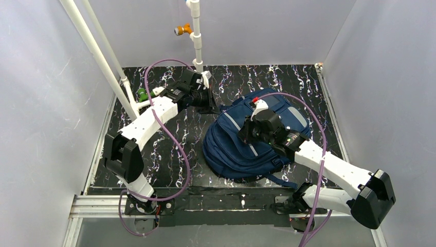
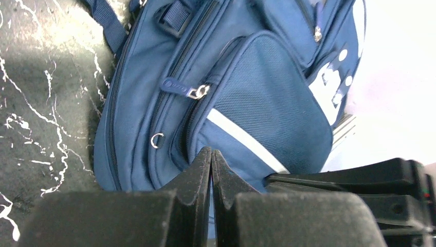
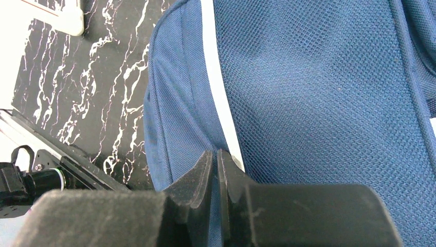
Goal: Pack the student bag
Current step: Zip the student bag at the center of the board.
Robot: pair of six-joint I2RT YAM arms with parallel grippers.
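The student bag (image 1: 234,146), navy with grey stripes, lies flat on the black marbled table, right of centre. My right gripper (image 1: 248,129) rests on top of it. In the right wrist view the right gripper (image 3: 215,153) is shut on a fold of the bag's blue fabric (image 3: 319,87) beside a pale stripe. My left gripper (image 1: 212,104) hovers at the bag's far-left corner. Its jaws (image 2: 211,152) are shut with the tips touching, just in front of the bag (image 2: 267,87). A zip pull (image 2: 198,91) and the white patch (image 2: 329,85) show there.
White pipes (image 1: 100,56) slant up at the back left, and another pipe (image 1: 196,36) with an orange fitting (image 1: 182,30) stands at the back. A green object (image 1: 141,94) sits by the pipe foot. Grey walls close in three sides; a metal rail (image 1: 103,205) runs along the near edge.
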